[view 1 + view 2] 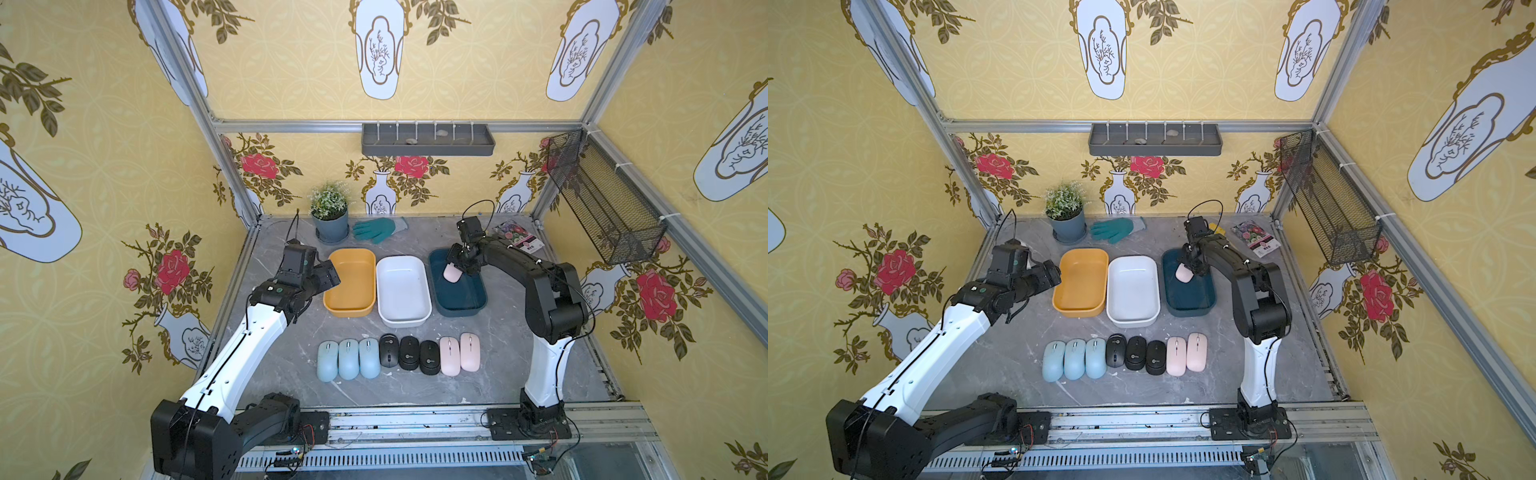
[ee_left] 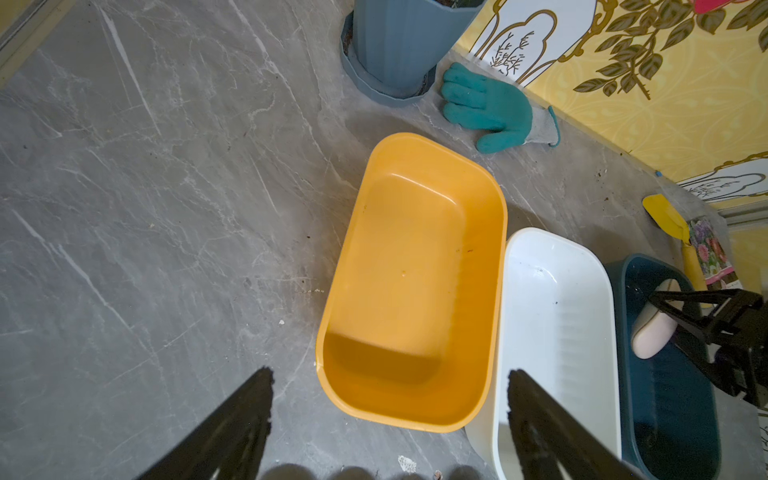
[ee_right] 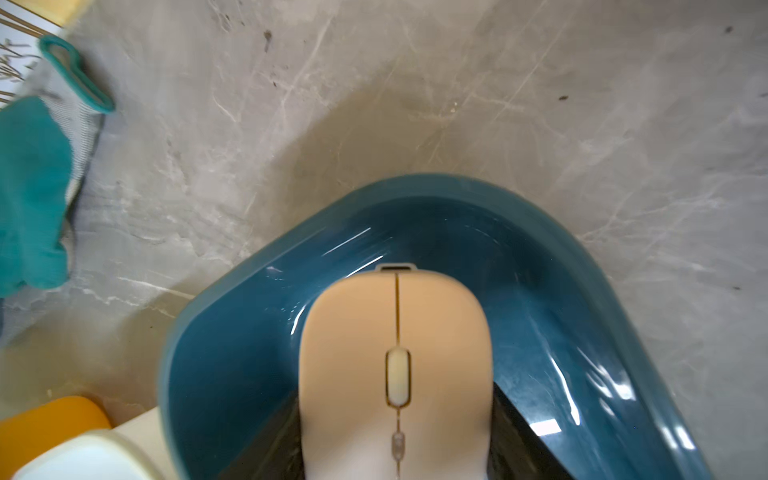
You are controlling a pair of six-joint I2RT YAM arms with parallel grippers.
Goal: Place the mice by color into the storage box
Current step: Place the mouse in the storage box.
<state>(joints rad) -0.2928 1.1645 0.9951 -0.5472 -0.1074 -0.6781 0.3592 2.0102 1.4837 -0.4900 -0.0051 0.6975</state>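
Observation:
My right gripper (image 1: 455, 269) is shut on a pale pink mouse (image 1: 451, 274) and holds it over the far end of the dark blue box (image 1: 473, 305); the wrist view shows that mouse (image 3: 395, 374) between both fingers, above the blue box (image 3: 232, 353). A row of mice lies near the table front: three pale blue (image 1: 348, 359), three black (image 1: 409, 353), two pink (image 1: 459, 354). The yellow box (image 1: 349, 309) and white box (image 1: 403, 318) hold nothing. My left gripper (image 2: 388, 411) hangs open and empty by the yellow box's (image 2: 494, 249) near-left side.
At the back stand a potted plant (image 1: 330, 216), a green glove (image 1: 378, 229) and a seed packet (image 1: 519, 237). A grey shelf (image 1: 428, 139) hangs on the back wall and a wire basket (image 1: 602, 208) on the right wall.

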